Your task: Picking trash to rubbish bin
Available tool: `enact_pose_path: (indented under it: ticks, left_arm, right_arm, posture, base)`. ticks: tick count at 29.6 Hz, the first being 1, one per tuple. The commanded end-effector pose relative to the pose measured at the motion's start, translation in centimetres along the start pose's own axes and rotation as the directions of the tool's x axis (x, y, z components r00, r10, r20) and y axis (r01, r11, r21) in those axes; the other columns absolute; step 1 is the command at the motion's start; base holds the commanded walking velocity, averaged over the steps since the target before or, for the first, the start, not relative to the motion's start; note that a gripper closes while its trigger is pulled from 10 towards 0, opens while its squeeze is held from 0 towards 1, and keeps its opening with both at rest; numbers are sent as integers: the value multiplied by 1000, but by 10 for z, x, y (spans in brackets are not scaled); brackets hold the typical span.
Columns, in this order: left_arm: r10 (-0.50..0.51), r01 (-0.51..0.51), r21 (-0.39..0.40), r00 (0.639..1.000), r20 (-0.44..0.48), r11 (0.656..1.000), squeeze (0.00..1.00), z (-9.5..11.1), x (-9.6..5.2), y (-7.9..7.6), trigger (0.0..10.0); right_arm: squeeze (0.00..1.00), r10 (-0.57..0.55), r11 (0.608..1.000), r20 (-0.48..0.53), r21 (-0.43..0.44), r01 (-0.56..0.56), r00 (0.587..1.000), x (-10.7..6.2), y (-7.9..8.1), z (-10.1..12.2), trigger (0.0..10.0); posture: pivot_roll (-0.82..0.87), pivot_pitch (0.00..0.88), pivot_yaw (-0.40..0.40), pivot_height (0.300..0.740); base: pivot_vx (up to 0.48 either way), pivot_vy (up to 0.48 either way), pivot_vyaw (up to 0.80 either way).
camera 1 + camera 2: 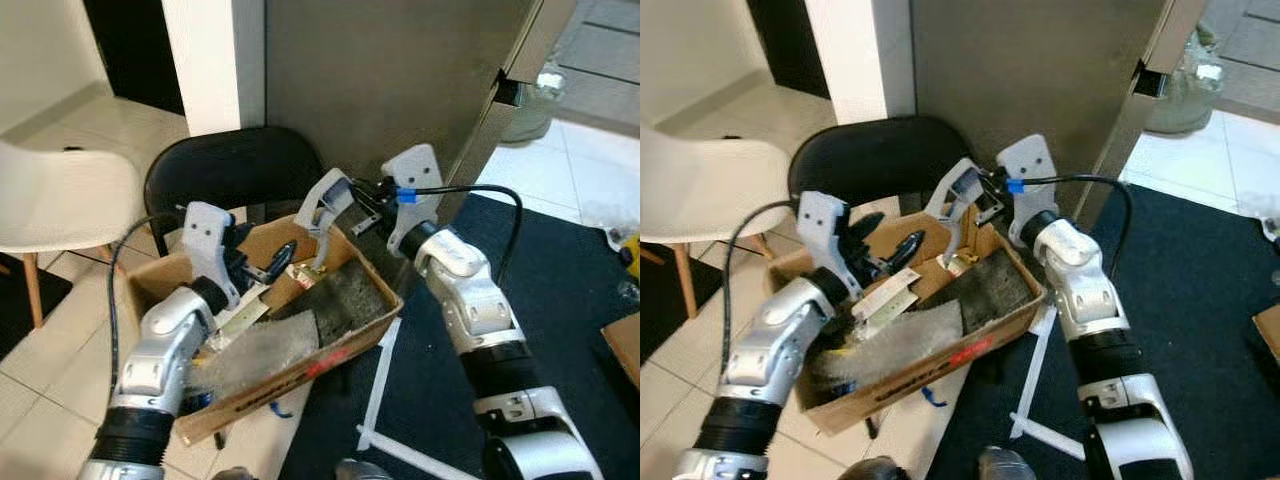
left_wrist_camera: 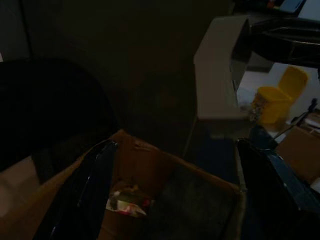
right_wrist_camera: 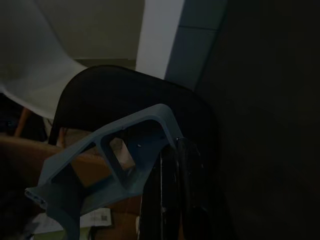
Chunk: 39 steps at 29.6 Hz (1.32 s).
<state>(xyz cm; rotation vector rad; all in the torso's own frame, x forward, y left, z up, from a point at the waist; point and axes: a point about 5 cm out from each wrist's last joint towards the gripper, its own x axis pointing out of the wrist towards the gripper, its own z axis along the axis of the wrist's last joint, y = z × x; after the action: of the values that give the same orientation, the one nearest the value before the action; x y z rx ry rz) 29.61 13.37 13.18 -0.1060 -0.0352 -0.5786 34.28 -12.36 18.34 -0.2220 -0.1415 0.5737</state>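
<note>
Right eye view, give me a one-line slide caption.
Right gripper holds a grey angular plastic piece above the brown cardboard box of trash while the left gripper hovers open.

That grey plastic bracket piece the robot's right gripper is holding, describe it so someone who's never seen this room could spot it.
Find the open cardboard box on the seat of the black chair. Above its far corner, the right gripper is shut on the grey bracket, held above the box's contents. Unlike the flat paper and dark trash lying inside, it is rigid, pale plastic with cut-out openings.
</note>
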Motion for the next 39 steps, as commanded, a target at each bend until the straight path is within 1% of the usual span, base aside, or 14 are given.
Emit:
enact_pose_path:
  ticks: [1,4,6,7,9,10,14,17,20,26,30,31,32,39]
  left_arm:
    - [8,-8,-7,999,-45,1000,0,-2,-1,2,10000]
    - [9,-10,-12,997,-72,1000,0,-3,-2,3,10000]
    - [-2,-1,-18,991,-135,1000,0,-7,-6,4,10000]
    - [-2,-1,-18,991,-135,1000,0,-7,-6,4,10000]
    - [-16,13,-14,980,-198,1000,0,-10,-11,4,10000]
    - [-24,22,-12,969,-248,1000,0,-12,-16,4,10000]
    - [-31,29,-10,960,-278,1000,0,-10,-20,3,10000]
    - [-83,79,-25,940,-330,997,0,-5,-27,-3,10000]
    - [-102,105,-13,930,-353,994,0,2,-33,-6,10000]
    - [-90,99,8,929,-360,995,0,7,-34,-4,10000]
    - [-88,106,28,926,-367,994,0,13,-35,-4,10000]
    - [-89,109,32,924,-371,994,0,13,-35,-4,10000]
    - [-93,114,34,922,-375,993,0,15,-35,-5,10000]
    - [-99,123,34,911,-401,992,0,15,-36,-7,10000]
  right_arm:
    - [0,64,997,-15,-51,-64,998,-4,2,-1,10000]
    - [0,82,994,-26,-71,-84,996,-5,3,-1,10000]
    - [0,99,987,-53,-119,-105,994,-6,3,-4,10000]
    - [0,99,987,-53,-119,-105,994,-6,3,-4,10000]
    - [0,101,982,-73,-154,-112,992,-7,3,-7,10000]
    - [0,100,980,-80,-166,-113,992,-8,2,-8,10000]
    - [0,96,979,-84,-174,-110,992,-8,2,-9,10000]
    - [0,84,976,-88,-194,-100,993,-7,1,-10,10000]
    - [0,67,976,-87,-201,-84,994,-7,-1,-10,10000]
    - [0,81,975,-82,-200,-96,993,-7,0,-10,10000]
    - [0,138,973,-75,-177,-149,988,-8,7,-10,10000]
    - [875,156,972,-76,-167,-167,985,-8,9,-11,10000]
    - [1000,167,972,-75,-155,-177,983,-9,10,-12,10000]
    - [1000,161,977,-65,-134,-169,985,-8,10,-12,10000]
  posture:
    - [-31,0,-36,740]
    - [-31,0,-36,740]
    - [-32,0,-35,740]
    - [-32,0,-35,740]
    - [-28,0,-35,740]
    - [-27,0,-35,740]
    - [-26,0,-37,740]
    - [-20,0,-39,740]
    - [-20,0,-39,740]
    - [-12,0,-44,740]
    - [-12,0,-43,740]
    - [-13,0,-41,740]
    - [-13,0,-41,740]
    - [-12,0,-39,740]
  base:
    - [0,0,0]
    - [0,0,0]
    - [0,0,0]
    - [0,0,0]
    - [0,0,0]
    - [0,0,0]
    - [0,0,0]
    - [0,0,0]
    - [0,0,0]
    - [0,0,0]
    - [0,0,0]
    - [0,0,0]
    - [0,0,0]
    - [0,0,0]
